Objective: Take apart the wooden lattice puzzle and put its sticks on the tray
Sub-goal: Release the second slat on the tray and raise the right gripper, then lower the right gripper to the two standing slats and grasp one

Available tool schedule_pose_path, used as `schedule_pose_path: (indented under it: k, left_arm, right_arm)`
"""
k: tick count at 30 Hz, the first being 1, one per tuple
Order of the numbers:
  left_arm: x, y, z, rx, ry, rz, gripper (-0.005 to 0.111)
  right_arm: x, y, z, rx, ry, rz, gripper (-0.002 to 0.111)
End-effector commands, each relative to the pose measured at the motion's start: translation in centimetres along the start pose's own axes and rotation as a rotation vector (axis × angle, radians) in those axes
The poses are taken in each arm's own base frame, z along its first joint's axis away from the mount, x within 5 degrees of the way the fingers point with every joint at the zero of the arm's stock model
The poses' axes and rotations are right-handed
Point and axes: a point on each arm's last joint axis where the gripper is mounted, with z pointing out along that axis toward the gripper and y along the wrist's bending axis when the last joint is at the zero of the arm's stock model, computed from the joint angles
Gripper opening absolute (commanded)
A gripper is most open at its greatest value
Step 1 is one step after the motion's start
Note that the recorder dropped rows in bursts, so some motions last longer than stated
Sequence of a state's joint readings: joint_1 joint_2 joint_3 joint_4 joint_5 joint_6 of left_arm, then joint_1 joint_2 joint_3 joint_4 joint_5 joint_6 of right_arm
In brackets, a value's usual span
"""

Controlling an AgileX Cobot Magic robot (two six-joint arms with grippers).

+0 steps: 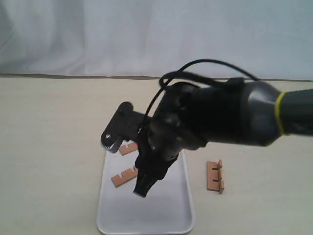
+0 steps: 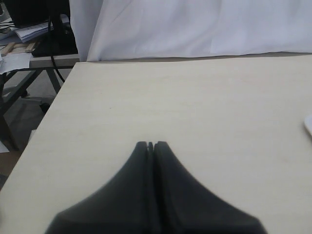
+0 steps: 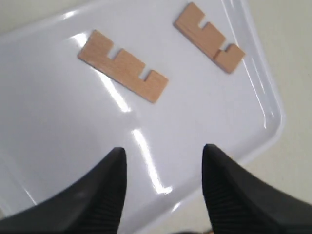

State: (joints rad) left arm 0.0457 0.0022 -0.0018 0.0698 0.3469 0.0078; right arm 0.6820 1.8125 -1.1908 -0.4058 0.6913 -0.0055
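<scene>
The white tray (image 1: 146, 218) lies on the table in front of the right arm. Two notched wooden sticks rest flat on it: one (image 1: 123, 177) (image 3: 123, 66) near its middle left, the other (image 1: 128, 148) (image 3: 209, 37) by its far rim. The remaining part of the lattice puzzle (image 1: 215, 176), seemingly two strips still joined, lies on the table right of the tray. My right gripper (image 1: 123, 165) (image 3: 163, 148) hangs open over the tray (image 3: 48, 126), holding nothing. My left gripper (image 2: 151, 144) is shut and empty over bare table, out of the exterior view.
A white cloth backdrop (image 1: 146, 34) hangs behind the table. In the left wrist view the table's edge (image 2: 53, 100) runs beside desks and cables (image 2: 29, 44), and a white corner of the tray (image 2: 308, 125) shows at the side.
</scene>
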Motion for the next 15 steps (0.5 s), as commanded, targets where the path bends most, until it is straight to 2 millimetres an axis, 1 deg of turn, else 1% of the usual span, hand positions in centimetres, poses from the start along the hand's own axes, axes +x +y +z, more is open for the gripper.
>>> schedule_pose_path:
  k: [1,4,10,12,15]
  left_arm:
    - [-0.1,0.0,0.0,0.000,-0.016,-0.002,0.000]
    - [-0.1,0.0,0.0,0.000,-0.016,-0.002,0.000]
    - [-0.1,0.0,0.0,0.000,-0.016,-0.002,0.000]
    - [-0.1,0.0,0.0,0.000,-0.016,-0.002,0.000]
    - [-0.1,0.0,0.0,0.000,-0.016,-0.002,0.000]
  right_arm:
    - [1.9,-3.0,-1.4,-0.041,0.054,0.197,0.046]
    - [3.6,-4.4,-1.3,-0.054,0.096,0.290,0.046]
    - [6.9,-6.6,-1.1,-0.007,0.095,0.501,0.047]
    - [8.1,-7.1,-0.9,0.001,0.108,0.561,0.047]
    - [9.4,-7.5,-0.5,0.007,0.124,0.604,0.047]
